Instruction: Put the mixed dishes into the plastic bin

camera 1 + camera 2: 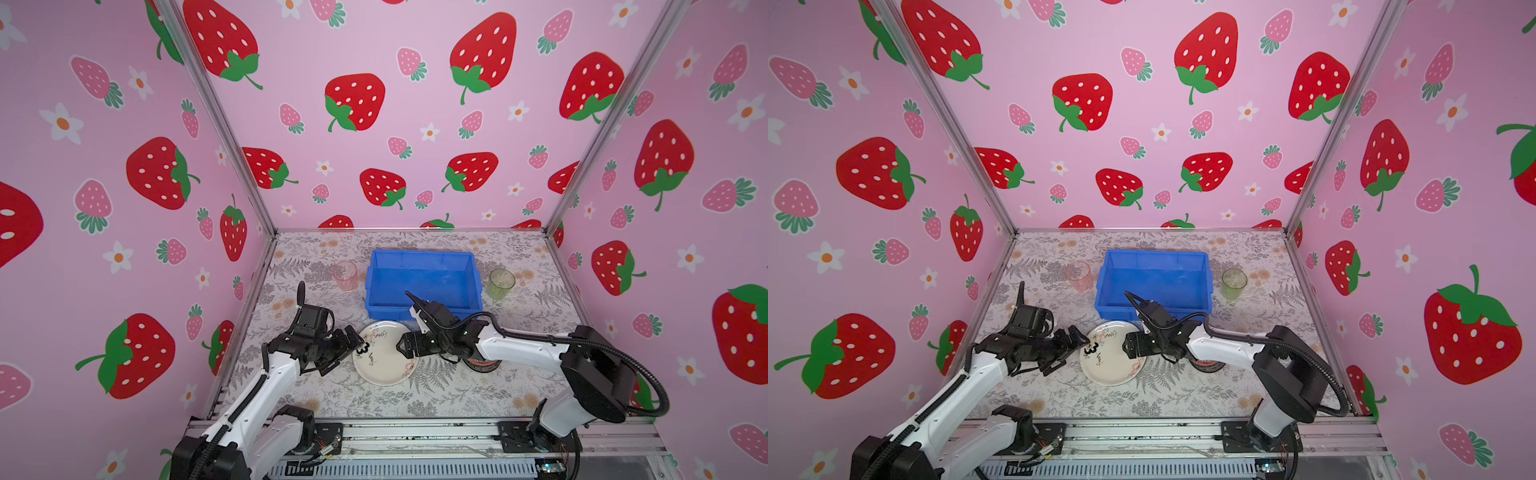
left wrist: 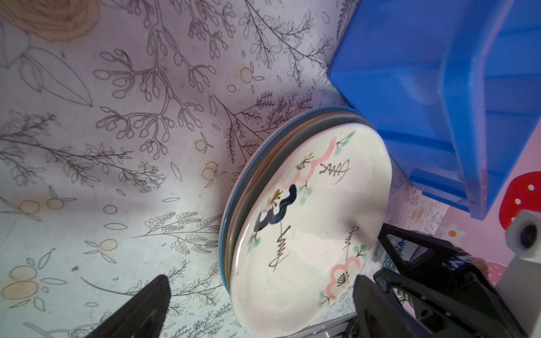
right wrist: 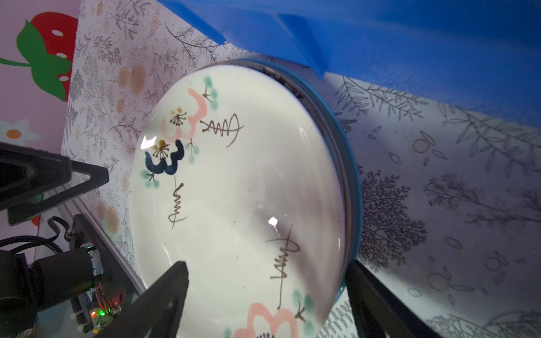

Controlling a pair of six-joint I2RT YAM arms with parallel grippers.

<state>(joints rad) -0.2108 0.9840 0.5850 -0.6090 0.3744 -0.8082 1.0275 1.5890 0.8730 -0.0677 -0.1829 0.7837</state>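
Plate stack (image 1: 384, 353) flanked on both sides
My left end effector (image 1: 351, 347) gapes wide beside it; my right end effector (image 1: 402, 345) straddles the opposite rim, jaws spread; blue bin (image 1: 424, 282) just beyond both.

Bright, even, diffuse light in both top views, with only faint, soft shade on the floral tablecloth (image 1: 457, 399) beneath the arms. Strong wide-angle bending toward the borders: aluminium posts (image 1: 218, 116) splayed out to the upper corners, printed strawberries stretched at the left and right edges. Crisp detail around the centre. In the right wrist view, two small white glare spots on the glossy white plate (image 3: 248, 190) and a grey-mauve shade across it; blue bin (image 3: 409, 35) smeared, out of focus. In the left wrist view, a mauve cast over the cloth, a pale haze on the bin wall, dimmer beside the plates.
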